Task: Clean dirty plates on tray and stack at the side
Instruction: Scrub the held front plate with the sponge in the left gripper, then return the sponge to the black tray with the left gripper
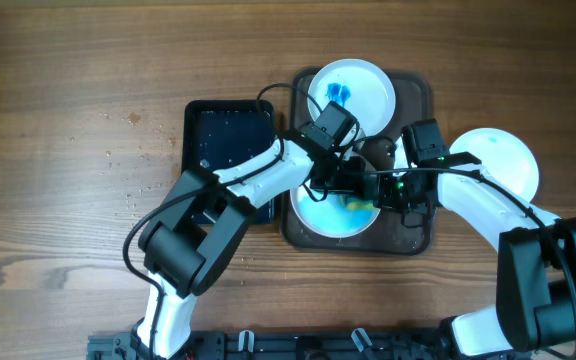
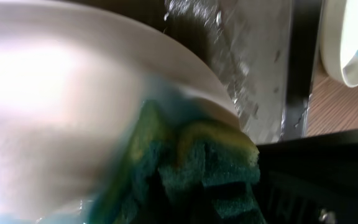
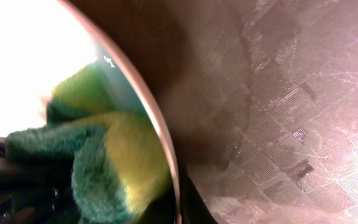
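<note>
The dark brown tray (image 1: 418, 90) holds two plates. The far plate (image 1: 353, 95) has blue smears. The near plate (image 1: 328, 218) has a pale blue film and is tilted. My left gripper (image 1: 346, 188) is shut on a green and yellow sponge (image 1: 360, 201) and presses it on the near plate. In the left wrist view the sponge (image 2: 210, 162) lies against that plate (image 2: 55, 93). My right gripper (image 1: 386, 192) is shut on the near plate's right rim, and the rim (image 3: 166, 155) runs between its jaws (image 3: 179, 208). The third plate (image 1: 498, 160) lies on the table, right of the tray.
A smaller glossy black tray (image 1: 230, 130), wet inside, lies left of the brown tray, partly under my left arm. The brown tray's textured floor (image 3: 291, 93) shows beside the held plate. Both arms cross over the tray's near half.
</note>
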